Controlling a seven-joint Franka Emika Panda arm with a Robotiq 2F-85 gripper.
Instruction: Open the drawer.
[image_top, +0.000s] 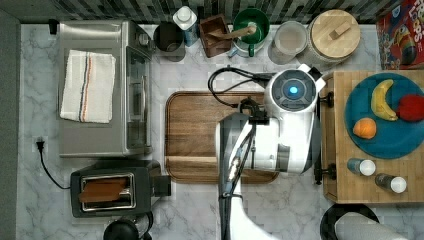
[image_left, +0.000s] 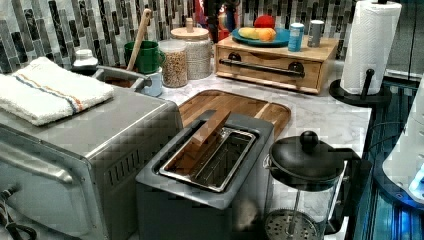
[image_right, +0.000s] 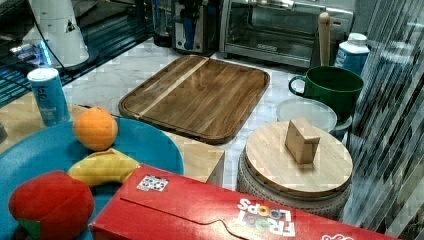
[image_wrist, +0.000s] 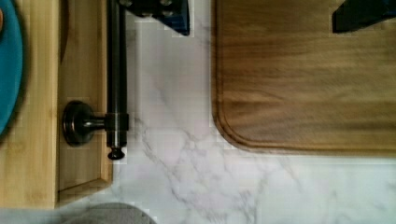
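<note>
The robot's tool (image_wrist: 261, 11) is hanging over the strip of marble desk (image_wrist: 187, 163) that lies between the bamboo drawer (image_wrist: 81, 70) and the walnut tray (image_wrist: 308, 74). In the wrist view its two dark fingers are standing spread wide: one fingertip (image_wrist: 159, 9) is showing beside the black bar handle (image_wrist: 116, 70) but still high above it, the other is reaching over the tray's edge. Nothing is being pinched between them.

In the top view the white arm (image_top: 290, 125) is covering the drawer front, with the handle's two mounts (image_top: 327, 98) peeking out beside it. The drawer belongs to a bamboo stand (image_top: 375, 190) at the top view's right, which is carrying a blue plate (image_top: 385, 145) of fruit and two shakers.

In the left view the drawer front (image_left: 270, 67) is appearing flush with its stand, so the drawer is looking closed. Judging from this, the approach is still under way. Closing on the handle and pulling the drawer out toward the tray are both remaining to be done.
</note>
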